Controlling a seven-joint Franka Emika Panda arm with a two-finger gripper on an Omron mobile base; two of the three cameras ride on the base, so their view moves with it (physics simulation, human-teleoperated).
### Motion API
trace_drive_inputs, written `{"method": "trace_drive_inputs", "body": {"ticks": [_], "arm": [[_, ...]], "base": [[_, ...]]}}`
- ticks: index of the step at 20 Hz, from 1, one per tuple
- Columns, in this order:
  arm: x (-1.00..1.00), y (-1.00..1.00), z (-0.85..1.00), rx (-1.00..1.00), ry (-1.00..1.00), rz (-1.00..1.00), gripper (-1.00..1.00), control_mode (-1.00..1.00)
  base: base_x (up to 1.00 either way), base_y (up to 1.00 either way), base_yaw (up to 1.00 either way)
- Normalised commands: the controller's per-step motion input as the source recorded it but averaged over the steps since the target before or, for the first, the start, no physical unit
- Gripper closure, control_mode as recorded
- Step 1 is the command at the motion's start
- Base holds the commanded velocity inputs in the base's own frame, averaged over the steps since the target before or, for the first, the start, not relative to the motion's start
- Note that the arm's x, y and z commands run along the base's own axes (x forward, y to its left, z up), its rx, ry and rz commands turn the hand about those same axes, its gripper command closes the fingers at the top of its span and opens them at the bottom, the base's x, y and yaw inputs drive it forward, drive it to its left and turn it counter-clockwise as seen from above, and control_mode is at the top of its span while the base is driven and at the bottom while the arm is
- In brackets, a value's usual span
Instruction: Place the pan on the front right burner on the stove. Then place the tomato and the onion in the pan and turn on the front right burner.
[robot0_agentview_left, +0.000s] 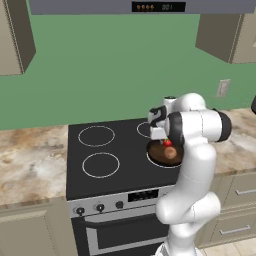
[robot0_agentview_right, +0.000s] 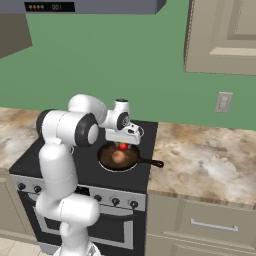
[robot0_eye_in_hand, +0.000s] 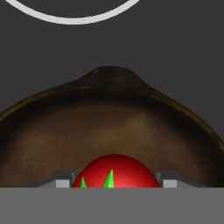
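The kitchen has a flat green wall, beige cabinet doors in the upper corners of both base views, and a marbled tan stone counter on each side of the black glass-top stove, whose smooth surface carries thin white ring burners. In the centre of the right base view the round shallow dark brown frying pan sits on the front right burner, with its long thin black handle pointing to the right of the frame, towards the counter. The small round pale tan onion already lies inside the pan. The two-finger gripper hangs just above the pan, and its jaws stand about half wide, closed on the small glossy red tomato with green pointed leaves, as the bottom of the hand view shows. The tomato is thus not yet in the pan, but held over its matte brown bottom. I judge that the main danger is the release: the tomato is round and smooth, so if it is let go from too high it can bounce or roll over the low sloping rim onto the slippery glass. It may also strike the onion and push it. A low hand could touch the rim and shift the light pan off the ring.
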Motion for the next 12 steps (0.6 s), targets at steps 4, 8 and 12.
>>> {"method": "trace_drive_inputs", "body": {"ticks": [4, 8, 12], "arm": [[0.14, 0.0, -0.15, 0.0, 0.0, 0.0, -1.0, -1.0], [0.04, 0.0, -0.01, 0.0, -0.01, 0.0, -1.0, -1.0], [0.0, 0.0, 0.0, 0.0, -0.02, 0.0, -1.0, -1.0]], "base": [[0.0, 0.0, 0.0], [0.0, 0.0, 0.0], [0.0, 0.0, 0.0]]}}
